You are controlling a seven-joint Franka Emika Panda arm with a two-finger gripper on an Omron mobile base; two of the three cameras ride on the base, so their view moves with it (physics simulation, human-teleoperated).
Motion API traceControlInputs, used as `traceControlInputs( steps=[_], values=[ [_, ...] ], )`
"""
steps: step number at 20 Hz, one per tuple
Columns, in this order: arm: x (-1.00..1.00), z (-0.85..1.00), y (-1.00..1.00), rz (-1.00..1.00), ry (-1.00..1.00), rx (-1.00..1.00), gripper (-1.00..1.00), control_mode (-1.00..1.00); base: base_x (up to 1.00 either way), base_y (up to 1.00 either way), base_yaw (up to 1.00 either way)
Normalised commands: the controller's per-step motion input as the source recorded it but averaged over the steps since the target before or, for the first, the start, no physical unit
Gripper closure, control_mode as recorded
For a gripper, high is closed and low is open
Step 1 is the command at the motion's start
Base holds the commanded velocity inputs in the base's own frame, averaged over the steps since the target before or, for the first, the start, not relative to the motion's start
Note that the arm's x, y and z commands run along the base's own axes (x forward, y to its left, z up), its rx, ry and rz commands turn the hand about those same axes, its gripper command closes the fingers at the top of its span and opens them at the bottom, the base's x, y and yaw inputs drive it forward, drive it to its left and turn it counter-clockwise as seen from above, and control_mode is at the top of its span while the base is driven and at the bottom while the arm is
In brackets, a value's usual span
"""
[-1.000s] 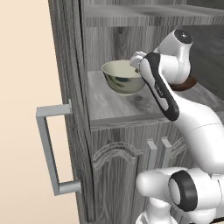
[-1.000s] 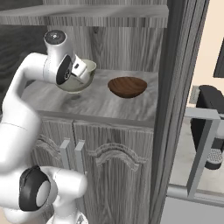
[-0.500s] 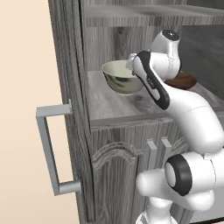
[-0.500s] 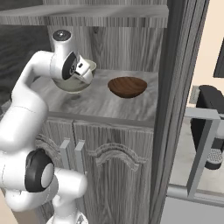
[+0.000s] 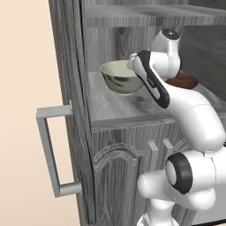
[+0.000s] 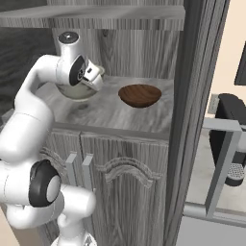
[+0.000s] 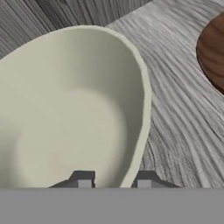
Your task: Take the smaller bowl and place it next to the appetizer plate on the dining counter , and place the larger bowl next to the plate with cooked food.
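Cream bowl point(image 7: 74, 113) sits on the cabinet shelf point(image 5: 115, 106), brown bowl point(image 6: 140, 94) at its 3 o'clock. Gripper point(image 7: 111, 180) straddles its rim, apparently pinching it; next, lift it clear toward the plate with cooked food.

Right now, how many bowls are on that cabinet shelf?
2. The cream bowl sits at the shelf's left with the gripper straddling its rim; the brown bowl sits to its right, apart.

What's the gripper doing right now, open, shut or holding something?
Gripper: closed on the rim of the cream bowl, one fingertip inside, one outside.
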Motion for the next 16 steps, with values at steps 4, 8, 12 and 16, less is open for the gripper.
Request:
traceControlInputs(
  steps=[4, 8, 12, 16],
  values=[
    [-0.9, -0.11, 0.0, 0.0, -0.04, 0.0, 1.0, -1.0, 0.0, 0.0, 0.0],
    [-1.0, 0.0, -0.05, 0.01, -0.21, 0.0, 1.0, -1.0, 0.0, 0.0, 0.0],
    [-1.0, 0.0, -0.34, 0.1, -0.28, 0.03, 1.0, -1.0, 0.0, 0.0, 0.0],
    [-1.0, 0.07, -0.31, 0.17, -0.29, 0.13, 1.0, -1.0, 0.0, 0.0, 0.0]
  ],
)
